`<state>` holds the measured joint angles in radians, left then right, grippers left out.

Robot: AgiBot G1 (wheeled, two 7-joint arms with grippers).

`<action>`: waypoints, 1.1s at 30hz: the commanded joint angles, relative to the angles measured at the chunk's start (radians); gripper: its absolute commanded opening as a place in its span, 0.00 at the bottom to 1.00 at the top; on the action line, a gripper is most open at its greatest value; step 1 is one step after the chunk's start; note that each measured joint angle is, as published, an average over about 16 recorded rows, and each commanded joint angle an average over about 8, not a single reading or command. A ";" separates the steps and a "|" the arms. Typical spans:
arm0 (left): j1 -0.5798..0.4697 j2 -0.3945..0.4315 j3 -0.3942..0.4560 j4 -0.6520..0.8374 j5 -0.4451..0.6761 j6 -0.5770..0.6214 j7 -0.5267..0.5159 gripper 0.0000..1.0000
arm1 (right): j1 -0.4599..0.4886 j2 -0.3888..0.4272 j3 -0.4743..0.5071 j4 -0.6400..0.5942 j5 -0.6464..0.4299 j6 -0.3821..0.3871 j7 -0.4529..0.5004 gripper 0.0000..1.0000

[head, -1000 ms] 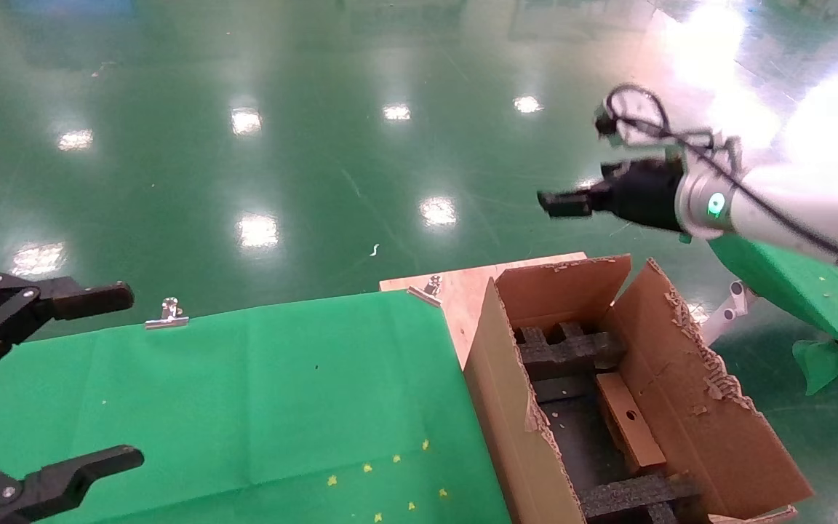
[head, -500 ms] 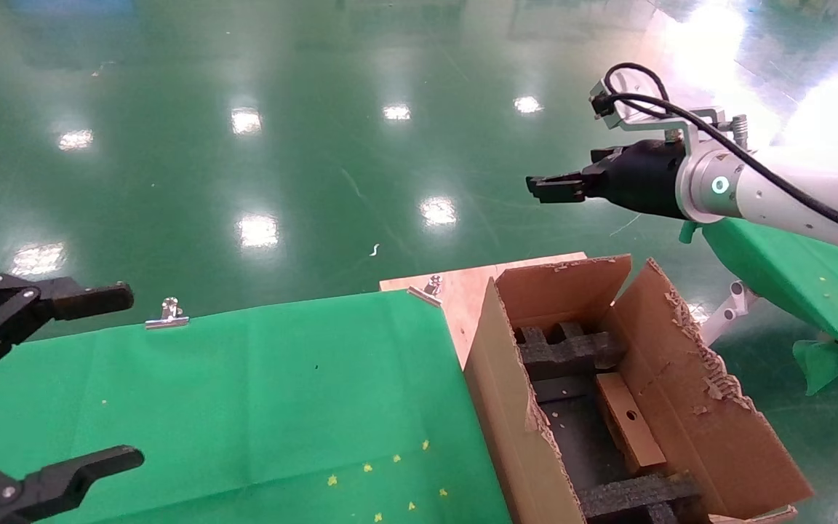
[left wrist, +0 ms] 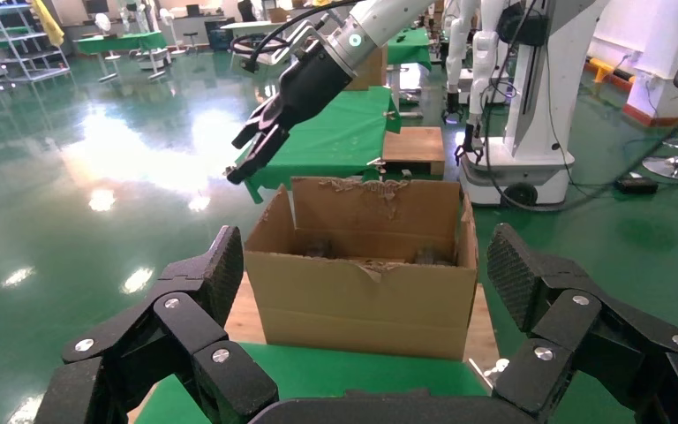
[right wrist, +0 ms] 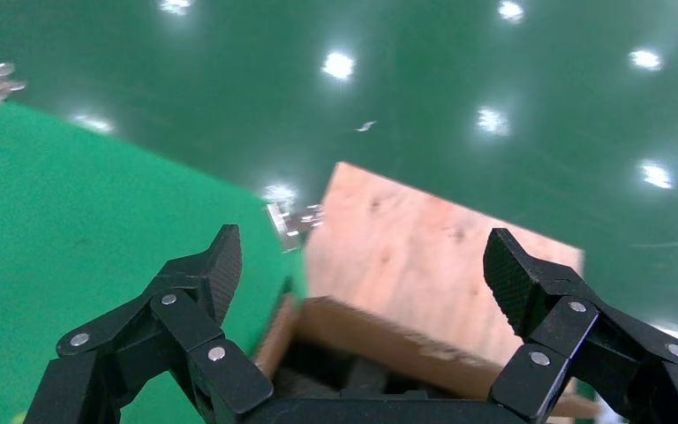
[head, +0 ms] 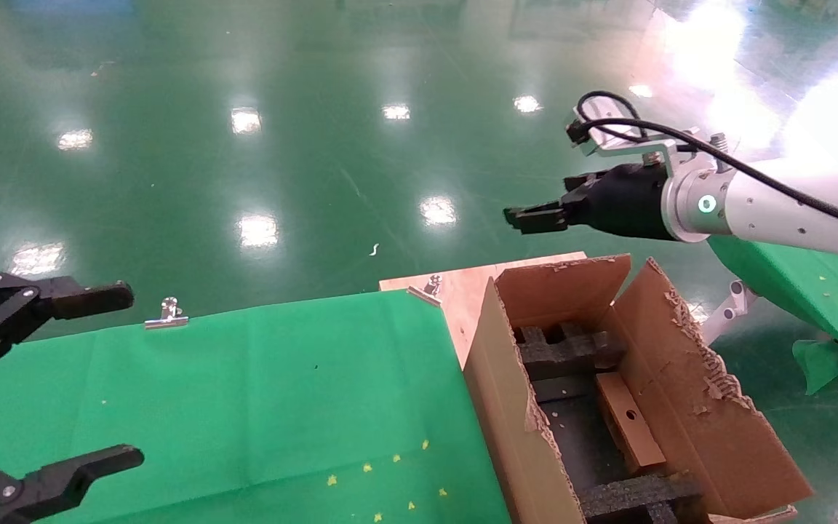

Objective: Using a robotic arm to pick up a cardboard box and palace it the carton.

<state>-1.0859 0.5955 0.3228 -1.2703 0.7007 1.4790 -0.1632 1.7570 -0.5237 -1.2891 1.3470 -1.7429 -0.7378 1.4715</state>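
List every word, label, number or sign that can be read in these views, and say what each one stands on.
There is no readable text in any view.
The carton: plain brown cardboard, no print showing.
The cardboard box lying inside it: blank, only a round punched hole.
The right claw, open and empty above the carton's far edge, and its arm: no lettering, only a glowing green ring.
The left claw, open at the green cloth's near side: no markings.
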 commanded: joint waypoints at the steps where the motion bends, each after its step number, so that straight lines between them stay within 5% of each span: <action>1: 0.000 0.000 0.000 0.000 0.000 0.000 0.000 1.00 | -0.027 -0.003 0.040 -0.002 0.040 -0.030 -0.051 1.00; 33: 0.000 0.000 0.001 0.000 -0.001 0.000 0.000 1.00 | -0.457 -0.059 0.676 -0.042 0.678 -0.507 -0.859 1.00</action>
<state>-1.0861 0.5951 0.3237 -1.2702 0.7001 1.4787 -0.1628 1.3002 -0.5823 -0.6134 1.3050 -1.0653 -1.2451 0.6121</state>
